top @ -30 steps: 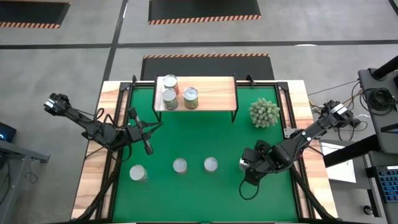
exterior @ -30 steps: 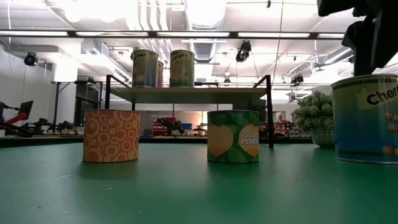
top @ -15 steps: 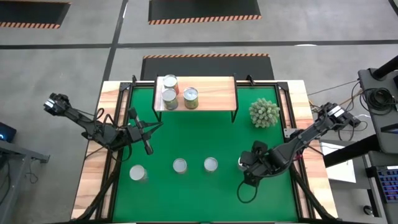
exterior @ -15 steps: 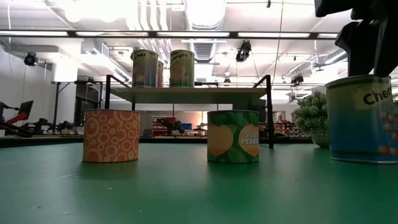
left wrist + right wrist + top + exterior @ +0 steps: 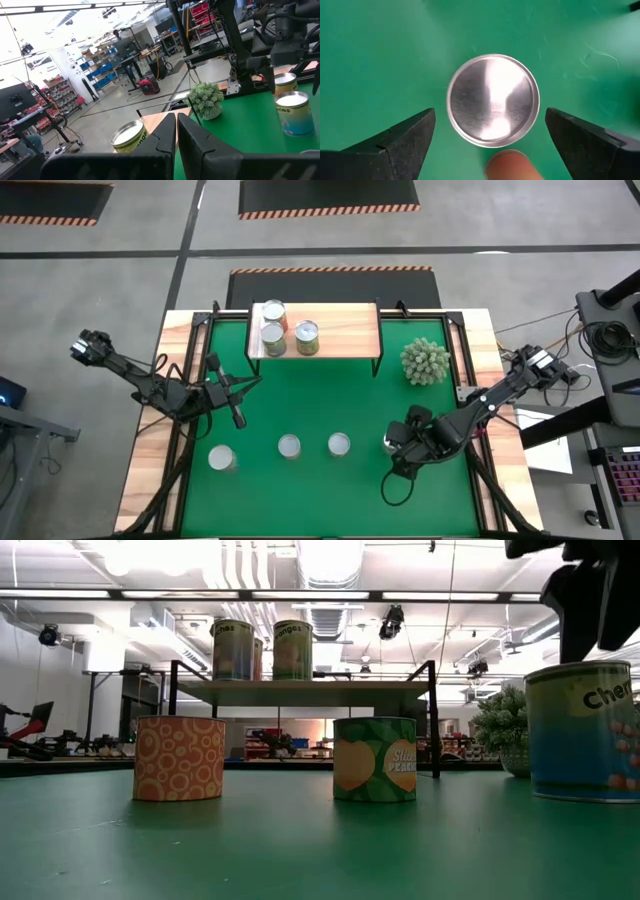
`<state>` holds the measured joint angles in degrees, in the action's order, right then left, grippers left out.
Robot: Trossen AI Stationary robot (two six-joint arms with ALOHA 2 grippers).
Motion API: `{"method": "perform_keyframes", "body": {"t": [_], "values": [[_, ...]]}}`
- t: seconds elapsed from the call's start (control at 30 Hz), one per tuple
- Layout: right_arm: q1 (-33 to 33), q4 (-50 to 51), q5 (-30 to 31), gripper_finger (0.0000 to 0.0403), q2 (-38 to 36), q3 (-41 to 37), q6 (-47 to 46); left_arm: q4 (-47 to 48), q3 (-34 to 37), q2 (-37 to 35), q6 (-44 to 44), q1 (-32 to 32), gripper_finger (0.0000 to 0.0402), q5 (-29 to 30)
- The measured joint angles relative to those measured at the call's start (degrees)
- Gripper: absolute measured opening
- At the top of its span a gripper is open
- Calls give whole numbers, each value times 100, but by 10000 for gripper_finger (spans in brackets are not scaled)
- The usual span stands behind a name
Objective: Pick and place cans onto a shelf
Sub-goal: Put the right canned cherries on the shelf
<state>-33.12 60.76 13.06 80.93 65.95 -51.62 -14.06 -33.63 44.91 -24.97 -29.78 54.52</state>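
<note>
Hovering above blue-labelled silver-topped can point(image 5: 493, 100) at green mat point(image 5: 300, 405) right, right gripper point(image 5: 490, 137) spread wide; spiky pale-green plant point(image 5: 425, 361) beyond. Low and left wrist views showing labels. Left gripper point(image 5: 177, 131) closed, empty.

Three cans point(image 5: 288, 326) on the shelf point(image 5: 340, 330); three point(image 5: 288, 445) on the mat point(image 5: 320, 400); right gripper point(image 5: 398, 446) over a fourth.

Industrial lab: storage racks with blue bins point(image 5: 102, 70), ceiling ducts point(image 5: 330, 585), concrete floor point(image 5: 100, 280).
</note>
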Motion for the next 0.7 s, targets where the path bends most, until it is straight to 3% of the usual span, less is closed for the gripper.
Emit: {"method": "perform_keyframes", "body": {"t": [0.47, 0.7], "values": [[2, -822, -4, 366, 62, -467, 19, -7, -18, -1, -33, -1, 0, 0], [14, -935, 22, 310, 71, -492, -142, -7, -22, 0, 53, 0, 0, -2]]}}
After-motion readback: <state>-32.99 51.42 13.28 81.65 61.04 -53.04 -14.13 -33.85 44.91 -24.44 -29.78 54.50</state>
